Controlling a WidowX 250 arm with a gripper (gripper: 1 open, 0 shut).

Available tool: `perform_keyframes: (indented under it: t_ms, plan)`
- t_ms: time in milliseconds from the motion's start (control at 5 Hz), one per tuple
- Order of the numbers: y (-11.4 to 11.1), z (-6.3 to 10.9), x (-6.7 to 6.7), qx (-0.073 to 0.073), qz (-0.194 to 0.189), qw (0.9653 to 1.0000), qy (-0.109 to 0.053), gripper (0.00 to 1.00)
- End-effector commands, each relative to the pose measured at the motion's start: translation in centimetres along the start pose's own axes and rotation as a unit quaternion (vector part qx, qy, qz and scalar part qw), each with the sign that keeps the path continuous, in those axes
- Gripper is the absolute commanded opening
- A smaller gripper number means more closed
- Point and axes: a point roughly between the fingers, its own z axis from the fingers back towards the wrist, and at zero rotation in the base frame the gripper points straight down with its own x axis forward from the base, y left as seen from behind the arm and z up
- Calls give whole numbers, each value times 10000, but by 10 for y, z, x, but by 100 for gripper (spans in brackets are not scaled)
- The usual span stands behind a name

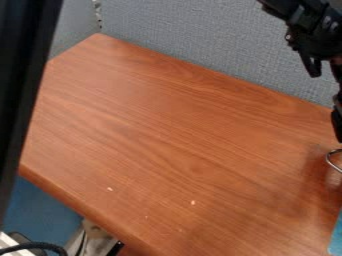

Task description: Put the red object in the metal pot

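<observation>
Only a sliver of the metal pot point(335, 160) shows, a thin shiny rim cut off by the right edge of the frame. The black arm point(310, 35) reaches in from the top right. A dark part of my gripper point(337, 116) hangs at the right edge just above the pot's rim. Its fingertips lie beyond the frame, so I cannot see how the jaws stand or whether they hold anything. The red object is out of view.
The wooden table point(160, 130) fills most of the view, with its front edge running along the lower left. Behind it stands a grey textured wall point(201, 30). A dark blurred post point(20, 90) covers the left side in the foreground.
</observation>
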Motion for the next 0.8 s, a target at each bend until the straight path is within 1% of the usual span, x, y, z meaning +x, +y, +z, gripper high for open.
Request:
perform_keyframes:
  t_ms: [0,200,400,600]
  plan:
    - [8,29,8,-99,-191,9991,-364,100]
    - [11,31,0,-353,-375,9979,-397,100]
    - [12,41,-5,-86,350,9986,-399,100]
    - [10,54,-8,220,1075,9932,-390,100]
